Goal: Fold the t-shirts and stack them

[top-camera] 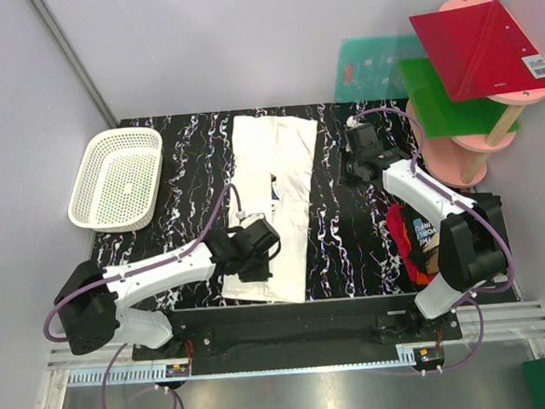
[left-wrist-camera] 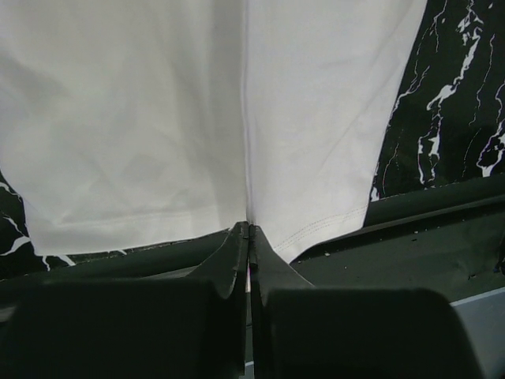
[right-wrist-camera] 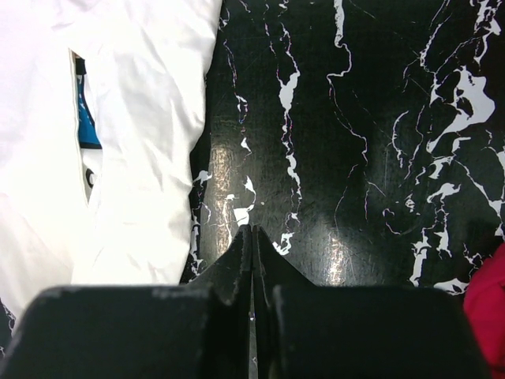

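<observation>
The white tee (top-camera: 272, 200) lies in the centre of the top view as a long narrow strip with its sides folded in, so I judge the next fold goes end to end. This is probably why the left gripper (left-wrist-camera: 249, 230) is at the hem, at the lower end of the strip. Its fingers are pressed together right on the edge of the cloth, and a straight crease runs up from the tips, so they seem to pinch the hem. The right gripper (right-wrist-camera: 252, 230) is clenched too but holds nothing. It hangs over the table (right-wrist-camera: 355, 158), just right of the tee's upper half, perhaps to be out of the way. The other tees (top-camera: 408, 237), red and black, lie in a heap near the right edge of the top view, apart from the white one. They do not look folded yet.

How much cloth is between the left fingers cannot be seen, because the fingers cover it. The print (right-wrist-camera: 85, 118) of the white tee is folded inside, and only a bit of blue shows through a slit. The right arm hides part of the heap, so I cannot tell how many tees it has.
</observation>
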Robot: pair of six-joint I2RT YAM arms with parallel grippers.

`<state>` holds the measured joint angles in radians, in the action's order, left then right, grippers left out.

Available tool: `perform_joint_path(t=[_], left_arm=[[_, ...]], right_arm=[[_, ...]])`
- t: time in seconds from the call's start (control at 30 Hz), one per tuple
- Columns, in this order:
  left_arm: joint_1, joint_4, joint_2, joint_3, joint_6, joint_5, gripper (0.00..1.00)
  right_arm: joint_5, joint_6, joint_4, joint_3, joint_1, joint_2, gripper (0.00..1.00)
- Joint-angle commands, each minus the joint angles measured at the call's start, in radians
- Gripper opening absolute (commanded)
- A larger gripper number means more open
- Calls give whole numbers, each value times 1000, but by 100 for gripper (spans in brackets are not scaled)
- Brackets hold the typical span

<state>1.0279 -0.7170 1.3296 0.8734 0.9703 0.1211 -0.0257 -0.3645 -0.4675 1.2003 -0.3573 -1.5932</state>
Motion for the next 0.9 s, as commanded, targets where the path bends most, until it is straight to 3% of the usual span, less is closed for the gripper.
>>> perform_joint_path(t=[0.0,0.23,0.27,0.3,0.37,0.4,0.43,0.5,0.63,0.77,0.87], left_arm=[[9,-22,-10,-27,34,-58,0],[18,-27,13,-74,56,-61,0],[18,-25,13,-73,51,-57,6],[21,-27,11,-70,39,-51,35],[35,-27,-9,-51,30,-20,64],[41,-27,-23,-44,22,-6,87],[53,-27,-55,-30,19,24,94],[63,-29,-98,-22,8,64,99],[63,-48,-237,-33,7,185,99],[37,-185,-279,-43,36,284,99],[-3,-254,-296,-86,62,290,99]], right_arm=[[23,-5,30,21,-5,-16,0],[66,-10,23,24,-5,-39,2],[69,-11,23,24,-5,-45,2],[78,-11,23,25,-5,-48,3],[95,-11,23,24,-6,-48,5],[111,-11,23,22,-5,-48,7],[118,-17,24,19,-5,-47,10],[132,-19,27,13,-5,-50,12],[199,-56,36,16,-5,-74,12],[338,-108,59,-37,-6,-83,12],[461,-149,113,-128,-9,-59,20]])
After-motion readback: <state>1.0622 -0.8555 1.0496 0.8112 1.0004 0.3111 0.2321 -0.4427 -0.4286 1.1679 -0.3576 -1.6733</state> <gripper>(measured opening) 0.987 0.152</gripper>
